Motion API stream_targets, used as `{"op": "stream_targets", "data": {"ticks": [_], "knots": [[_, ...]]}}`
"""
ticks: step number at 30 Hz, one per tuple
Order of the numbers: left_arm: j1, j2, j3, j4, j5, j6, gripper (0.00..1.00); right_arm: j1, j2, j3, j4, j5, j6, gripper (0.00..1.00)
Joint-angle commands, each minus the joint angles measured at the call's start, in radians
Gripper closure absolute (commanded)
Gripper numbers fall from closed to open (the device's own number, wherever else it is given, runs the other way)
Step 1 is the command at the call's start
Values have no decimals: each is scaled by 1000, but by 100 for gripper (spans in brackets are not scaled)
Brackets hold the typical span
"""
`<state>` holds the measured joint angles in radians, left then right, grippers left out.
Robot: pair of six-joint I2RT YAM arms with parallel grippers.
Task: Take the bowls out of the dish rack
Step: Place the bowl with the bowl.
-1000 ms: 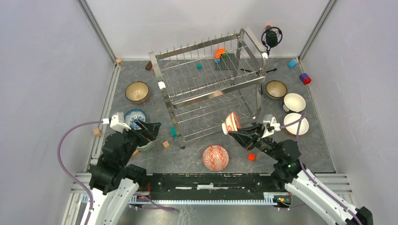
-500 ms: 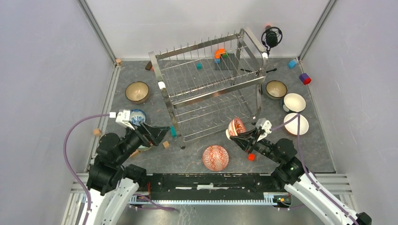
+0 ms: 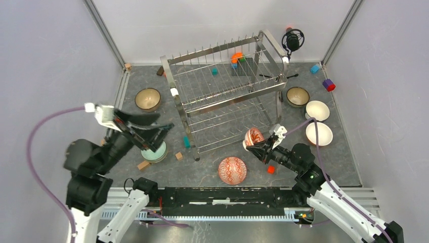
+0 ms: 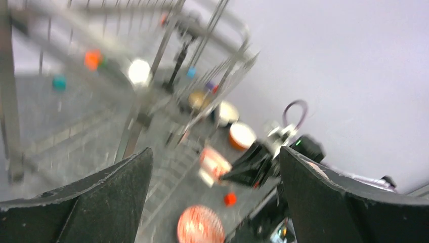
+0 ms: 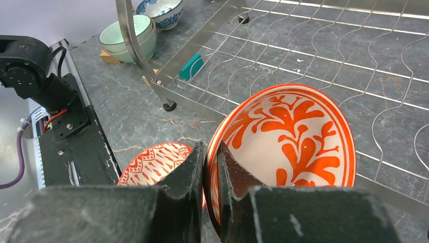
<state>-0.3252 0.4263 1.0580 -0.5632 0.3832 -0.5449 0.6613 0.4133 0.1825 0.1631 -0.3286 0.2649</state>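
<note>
The right end effector [image 3: 257, 144] [image 5: 211, 152] is clenched on the rim of a tilted floral bowl [image 3: 253, 136] [image 5: 293, 136], one finger inside and one outside, just at the near right edge of the rack [image 3: 222, 96]. The left end effector [image 3: 161, 126] [image 4: 215, 152] hangs released, jaws spread wide, above a green bowl [image 3: 154, 151] on the counter [image 3: 202, 169]. A red patterned bowl [image 3: 232, 170] sits near the front, a brown bowl [image 3: 147, 98] left of the rack, and another brown one [image 3: 297, 96] with two white bowls [image 3: 317, 110] to the right.
</note>
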Motion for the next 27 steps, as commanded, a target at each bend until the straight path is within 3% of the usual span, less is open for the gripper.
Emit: {"op": "stream_targets", "data": {"ticks": [1, 7, 11, 13, 16, 18, 19, 23, 27], "knots": [[7, 162, 224, 215, 78, 11, 0, 3, -13, 96, 95, 0, -12, 100], [5, 359, 371, 365, 160, -122, 0, 4, -19, 159, 10, -4, -64, 100], [-61, 471, 481, 345, 160, -122, 0, 4, -2, 173, -3, 2, -84, 100], [-242, 532, 566, 242, 24, -1, 0, 4, 13, 171, 12, -2, -80, 100], [-752, 676, 723, 43, -477, 312, 0, 4, 25, 167, 31, -4, -71, 100], [-1000, 749, 776, 20, -765, 464, 0, 6, 16, 169, 24, 1, -71, 100], [-1052, 766, 790, 24, -834, 493, 0, 6, 4, 171, 15, 5, -73, 100], [-1138, 727, 720, 108, -882, 477, 0, 7, -51, 179, -41, 7, -89, 100], [-1279, 738, 661, 53, -1071, 420, 0, 7, -96, 202, -135, 16, -133, 100]]}}
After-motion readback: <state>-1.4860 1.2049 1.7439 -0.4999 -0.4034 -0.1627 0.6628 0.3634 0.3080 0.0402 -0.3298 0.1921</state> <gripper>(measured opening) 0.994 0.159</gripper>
